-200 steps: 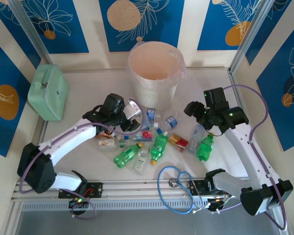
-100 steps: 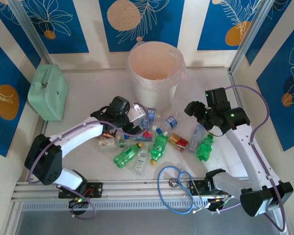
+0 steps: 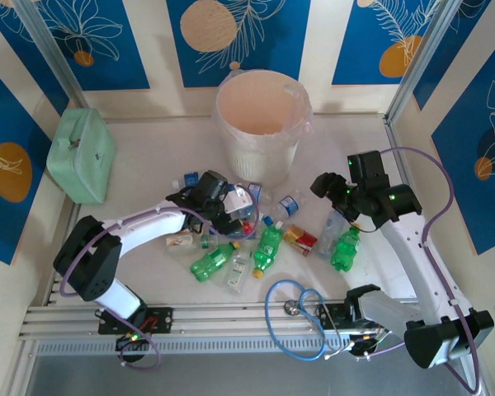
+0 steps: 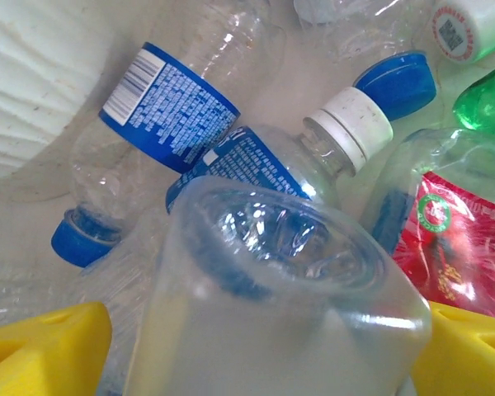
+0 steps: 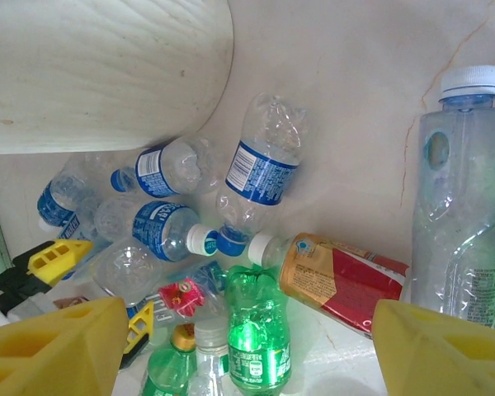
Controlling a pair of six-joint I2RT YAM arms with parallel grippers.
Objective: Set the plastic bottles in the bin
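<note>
Yellow plastic fingers of the left end effector (image 4: pixel 260 338) stand spread at the bottom corners of the left wrist view. A clear bottle (image 4: pixel 289 272) lies between them, its round dimpled base toward the lens. A sliver of gap shows by the left finger, so the bottle is flanked rather than pinched. Just past it lie a crinkled blue-labelled bottle (image 4: pixel 169 107), a white-capped bottle (image 4: pixel 346 124) and a glossy red-labelled bottle (image 4: pixel 454 247), with the ribbed off-white wall of the bin (image 4: pixel 33 82) at upper left. The right end effector (image 5: pixel 247 320) is likewise spread wide, nothing between its wedge-shaped yellow fingers, hanging over a green bottle (image 5: pixel 256 346). Its camera adds a red-and-tan bottle (image 5: pixel 338 276) lying on its side and a tall clear bottle (image 5: pixel 462 206) with a ridged white cap at the right edge. From above, the layout is plain: the plastic bottles (image 3: pixel 268 243) lie heaped on the pale counter (image 3: pixel 148 140) at mid-frame, just below the round, liner-wrapped bin (image 3: pixel 260 157) at upper centre, and a mint-green case (image 3: pixel 81 155) sits at the left. The left arm (image 3: pixel 140 227) folds at its elbow at lower left and reaches right into the heap. The right arm (image 3: pixel 412 247) rises along the right side, its wrist bent left over the heap's right edge.
</note>
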